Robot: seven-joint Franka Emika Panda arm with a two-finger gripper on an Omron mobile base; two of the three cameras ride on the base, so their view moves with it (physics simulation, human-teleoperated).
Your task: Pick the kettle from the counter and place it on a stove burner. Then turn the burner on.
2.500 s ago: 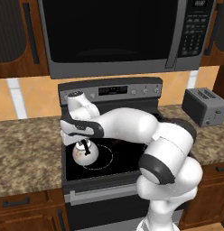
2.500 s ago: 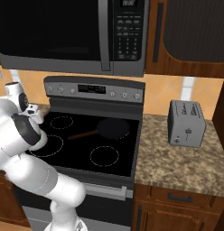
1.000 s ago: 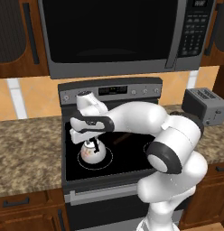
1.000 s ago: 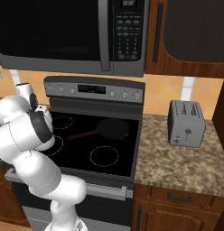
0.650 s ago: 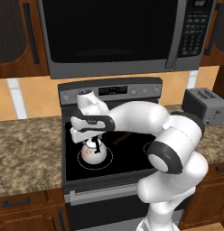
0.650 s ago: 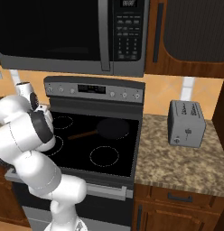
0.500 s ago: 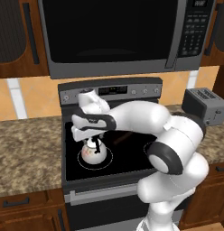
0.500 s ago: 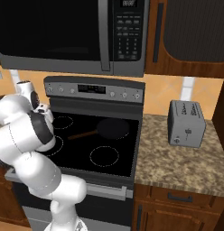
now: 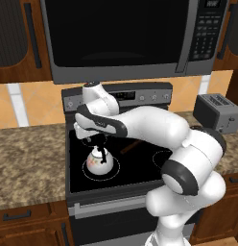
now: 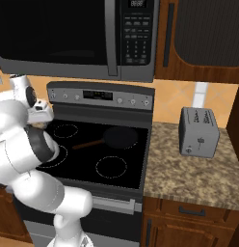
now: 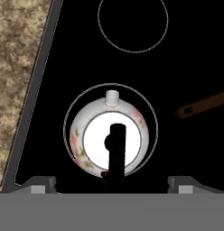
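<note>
The counter (image 9: pixel 29 158) runs off the left edge of the left base view. The kettle (image 9: pixel 100 161) stands upright inside the front-left burner ring (image 11: pixel 68 117), its top in plain view below the gripper (image 9: pixel 98 140) poised above with jaws wide apart, gripping nothing. In the hand view the spout points toward the far burner, and the black handle (image 11: pixel 117 149) runs along the same line. To the right, the frying pan (image 10: pixel 120 137) sits on a rear burner; 1 toaster (image 10: pixel 200 131) apparently stands beyond.
</note>
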